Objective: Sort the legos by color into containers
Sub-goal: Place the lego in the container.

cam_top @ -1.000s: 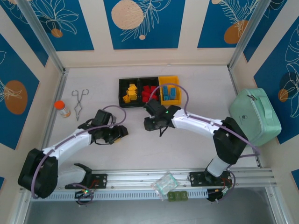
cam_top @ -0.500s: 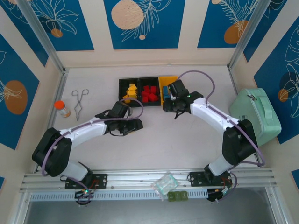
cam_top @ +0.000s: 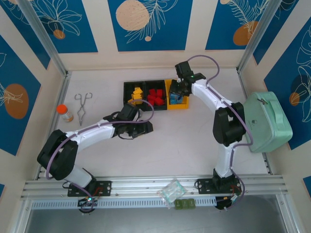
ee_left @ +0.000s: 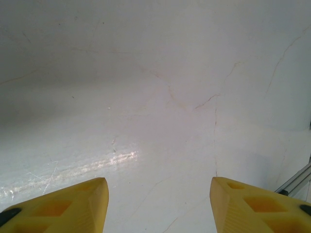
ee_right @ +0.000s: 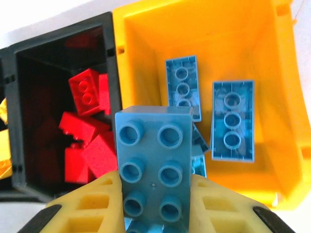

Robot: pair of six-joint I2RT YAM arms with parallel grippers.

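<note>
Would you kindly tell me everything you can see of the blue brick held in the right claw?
The blue brick is glossy light-blue plastic, two studs wide, with three rows visible, studs facing the wrist camera. The right claw pinches its sides between yellow pads, hiding its lower end. It hangs over the yellow bin, near the black bin wall, above other blue bricks lying inside.

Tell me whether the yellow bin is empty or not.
Not empty: the yellow bin has several blue legos lying on its floor.
</note>
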